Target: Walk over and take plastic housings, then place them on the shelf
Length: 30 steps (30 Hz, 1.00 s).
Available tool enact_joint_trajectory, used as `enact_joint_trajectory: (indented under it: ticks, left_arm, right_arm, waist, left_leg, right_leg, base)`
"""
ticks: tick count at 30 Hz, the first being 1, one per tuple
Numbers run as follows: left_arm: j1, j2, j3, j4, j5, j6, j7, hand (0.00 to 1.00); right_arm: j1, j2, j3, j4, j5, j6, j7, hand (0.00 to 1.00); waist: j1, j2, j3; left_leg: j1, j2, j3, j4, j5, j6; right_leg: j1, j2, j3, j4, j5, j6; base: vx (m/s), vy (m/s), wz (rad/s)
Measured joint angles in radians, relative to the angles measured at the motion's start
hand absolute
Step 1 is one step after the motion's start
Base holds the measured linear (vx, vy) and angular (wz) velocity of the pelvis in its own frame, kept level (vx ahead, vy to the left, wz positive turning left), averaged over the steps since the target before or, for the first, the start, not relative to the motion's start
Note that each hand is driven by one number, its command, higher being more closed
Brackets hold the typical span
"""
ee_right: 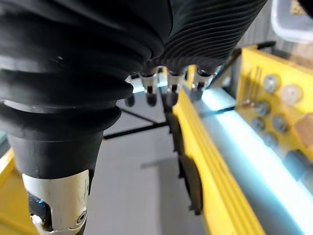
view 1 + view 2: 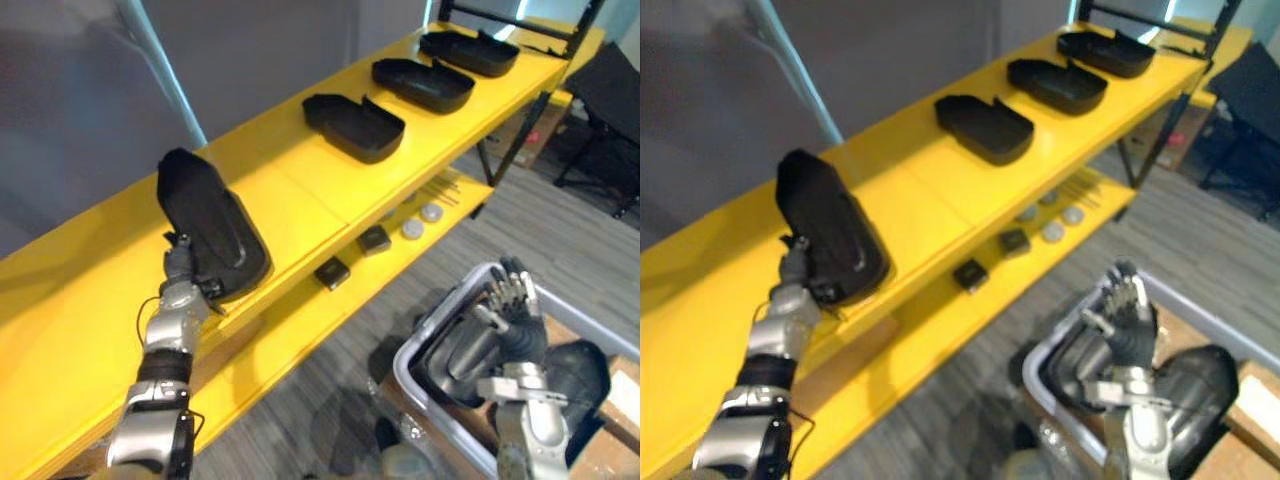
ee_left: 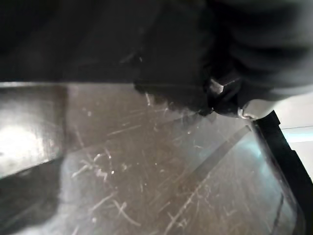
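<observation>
A black plastic housing stands tilted on the yellow top shelf, its near end over the front edge. My left hand grips that near end from below, and the housing's scratched glossy surface shows close up in the left wrist view. Three more black housings lie further along the shelf. My right hand hovers open, fingers straight, over a grey bin that holds dark housings.
The lower yellow shelf carries small black blocks and round discs. A black chair stands at the far right. The bin rests on a cardboard box.
</observation>
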Motion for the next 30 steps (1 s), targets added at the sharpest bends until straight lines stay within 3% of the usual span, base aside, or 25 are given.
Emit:
enact_joint_trajectory:
  ticks: [9,13,14,30]
  left_arm:
    - [-0.085,0.081,0.039,0.077,-0.036,-0.020,0.036,1.00]
    - [-0.113,0.125,0.042,0.102,-0.071,-0.020,0.078,1.00]
    - [-0.120,0.125,0.042,0.103,-0.071,-0.020,0.092,0.00]
    - [-0.169,0.172,0.051,0.154,-0.055,-0.018,0.214,0.00]
  right_arm:
    - [-0.010,-0.062,0.018,-0.024,0.030,0.022,0.005,0.00]
    - [-0.002,-0.077,0.046,-0.032,0.041,0.022,0.008,0.00]
    - [0.003,-0.078,0.055,-0.034,0.049,0.022,0.008,0.00]
    - [0.044,-0.080,0.134,-0.075,0.051,0.022,-0.014,0.00]
  waist:
    - [-0.035,0.014,0.057]
    - [-0.036,0.016,0.082]
    - [-0.036,0.017,0.089]
    - [-0.034,0.019,0.099]
  left_leg:
    - [-0.061,0.003,0.001,0.002,0.046,0.000]
    - [-0.065,0.006,0.019,0.003,0.047,-0.001]
    - [-0.065,0.006,0.019,0.003,0.047,-0.001]
    - [-0.099,0.000,0.011,0.019,0.061,0.010]
  right_leg:
    - [-0.065,0.005,0.015,0.001,0.024,-0.015]
    - [-0.077,0.011,0.031,0.001,0.035,-0.019]
    - [-0.077,0.011,0.032,0.001,0.036,-0.019]
    - [-0.100,0.001,0.029,0.001,0.050,-0.017]
  base:
    - [-0.04,-0.050,-0.03]
    - [-0.04,-0.018,-0.13]
    - [0.00,0.000,0.00]
    - [-0.01,0.000,0.01]
